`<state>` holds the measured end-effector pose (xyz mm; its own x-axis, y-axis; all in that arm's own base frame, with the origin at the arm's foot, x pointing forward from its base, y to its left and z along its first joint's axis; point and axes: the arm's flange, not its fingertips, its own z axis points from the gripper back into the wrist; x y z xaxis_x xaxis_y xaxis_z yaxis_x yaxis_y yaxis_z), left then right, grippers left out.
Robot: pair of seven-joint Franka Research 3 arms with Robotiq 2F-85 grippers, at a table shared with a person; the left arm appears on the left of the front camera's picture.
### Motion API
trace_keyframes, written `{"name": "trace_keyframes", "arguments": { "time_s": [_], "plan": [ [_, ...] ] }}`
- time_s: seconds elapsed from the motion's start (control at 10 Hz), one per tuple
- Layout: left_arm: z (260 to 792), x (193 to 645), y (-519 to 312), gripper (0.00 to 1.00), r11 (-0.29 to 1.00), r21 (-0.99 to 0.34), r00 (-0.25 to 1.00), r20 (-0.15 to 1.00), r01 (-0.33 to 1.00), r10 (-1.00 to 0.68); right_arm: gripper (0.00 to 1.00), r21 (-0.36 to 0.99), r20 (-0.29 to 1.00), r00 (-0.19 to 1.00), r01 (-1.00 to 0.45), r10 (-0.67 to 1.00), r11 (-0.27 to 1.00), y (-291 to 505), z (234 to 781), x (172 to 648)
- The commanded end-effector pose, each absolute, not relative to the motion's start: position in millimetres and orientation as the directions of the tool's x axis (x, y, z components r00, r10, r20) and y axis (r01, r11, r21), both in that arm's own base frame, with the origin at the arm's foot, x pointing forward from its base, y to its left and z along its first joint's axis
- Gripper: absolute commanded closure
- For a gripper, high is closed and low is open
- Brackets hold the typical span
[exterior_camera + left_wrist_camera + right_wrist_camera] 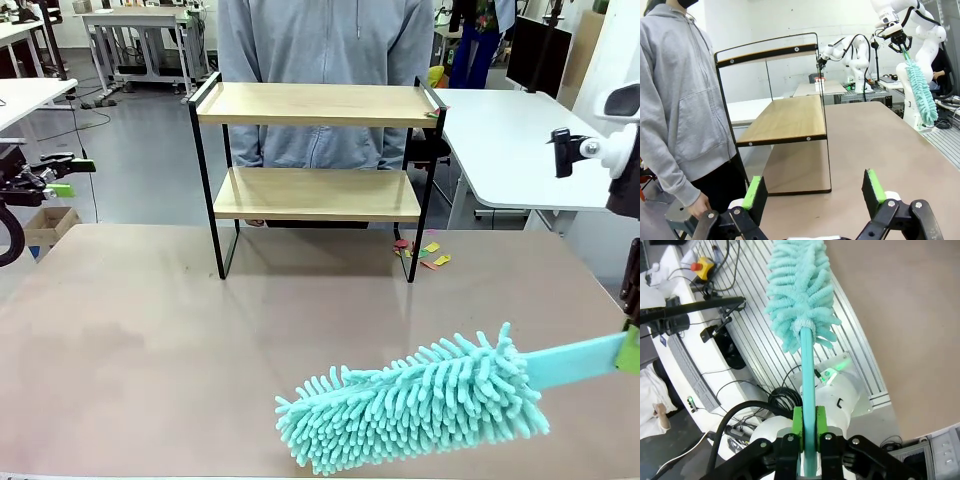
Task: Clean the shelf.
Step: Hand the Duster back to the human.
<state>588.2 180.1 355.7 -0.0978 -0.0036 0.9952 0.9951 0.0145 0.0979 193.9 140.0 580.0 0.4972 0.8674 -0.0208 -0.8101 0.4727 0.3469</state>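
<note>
Two grippers at work: left gripper (813,192) waits wide open and empty beside the shelf (315,165), which stands at the table's (150,340) far edge; right gripper (809,427) clamps the duster (420,400) handle, ready to sweep its boards.

The shelf (315,165) stands at the far middle of the worktop (150,340), with a person (325,60) directly behind it. The duster (420,400) hangs over the near right part of the worktop, in front of the shelf and well apart from it. Paper scraps (425,255) lie beside the shelf's right legs.
</note>
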Motion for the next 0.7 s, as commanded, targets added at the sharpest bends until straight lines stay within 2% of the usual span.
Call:
{"name": "trace_keyframes", "arguments": {
  "time_s": [0.0, 0.4, 0.6],
  "plan": [
    [377, 550, 144, 0.0, -0.002, 0.054, -0.054, 0.993, 0.999, -0.102, 0.87, 0.338, 0.107, 0.466, -0.848, 0.878, 0.409, 124, 587, 243],
    [412, 467, 86, 0.0, 0.038, 0.008, -0.004, 0.994, 0.999, -0.108, 0.87, 0.273, 0.286, 0.312, -0.933, 0.906, 0.235, 94, 578, 318],
    [425, 424, 59, 0.0, 0.114, -0.054, 0.067, 0.991, 0.992, -0.114, 0.87, 0.229, 0.392, 0.228, -0.962, 0.891, 0.146, 80, 571, 347]
  ]
}}
